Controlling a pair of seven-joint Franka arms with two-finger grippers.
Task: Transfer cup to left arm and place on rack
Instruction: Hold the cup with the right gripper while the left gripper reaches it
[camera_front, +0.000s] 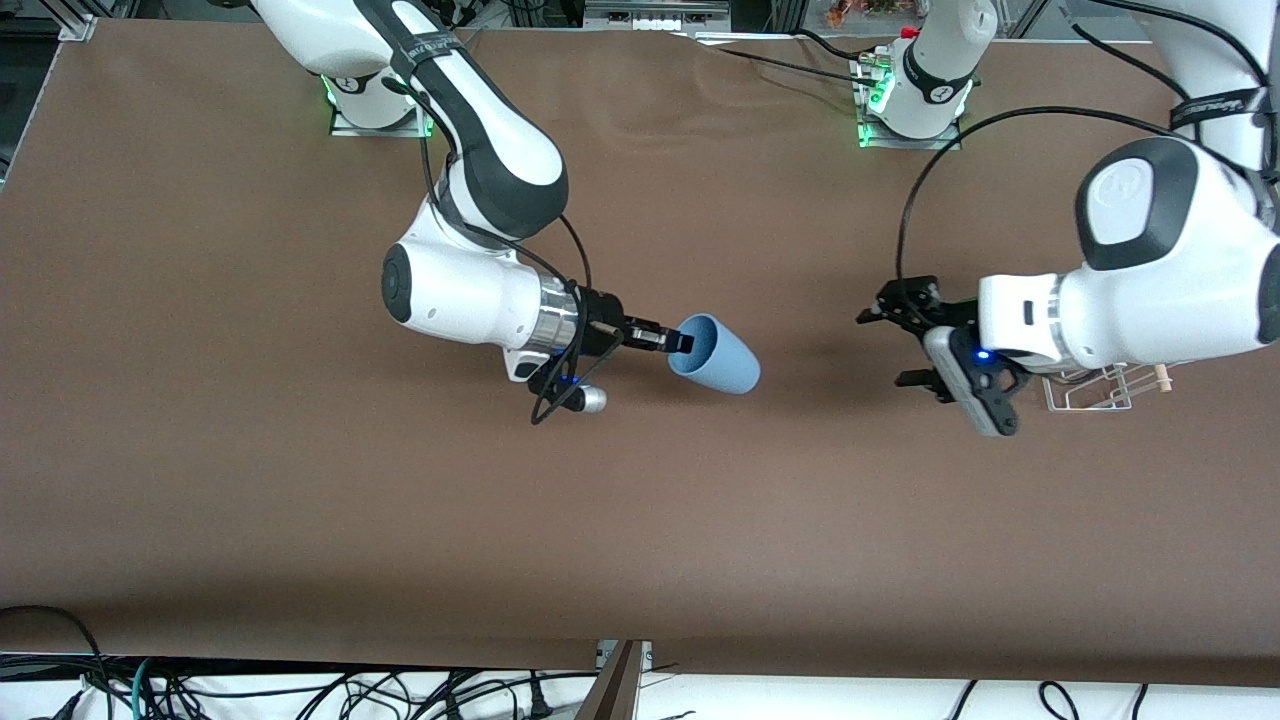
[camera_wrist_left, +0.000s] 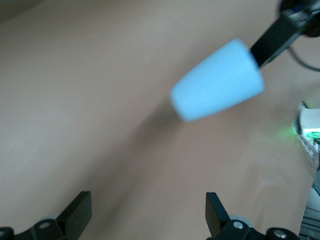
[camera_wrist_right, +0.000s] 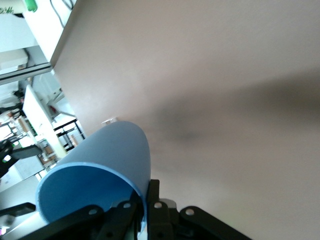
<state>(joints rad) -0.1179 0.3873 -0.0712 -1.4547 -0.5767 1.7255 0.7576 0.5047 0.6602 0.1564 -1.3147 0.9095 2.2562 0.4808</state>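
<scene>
My right gripper (camera_front: 680, 343) pinches the cup (camera_front: 718, 356) by its rim; my left gripper (camera_front: 905, 345), at its three o'clock, gapes, needing to close in.

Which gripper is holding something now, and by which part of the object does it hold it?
The right gripper holds the cup by its rim, one finger inside the mouth. The left gripper is open and holds nothing.

Rack (camera_front: 1095, 392) mostly hidden under left arm (camera_front: 1130, 310); cup (camera_wrist_left: 217, 82) blurred in left wrist view, rim partly hidden by fingers in right wrist view.
</scene>
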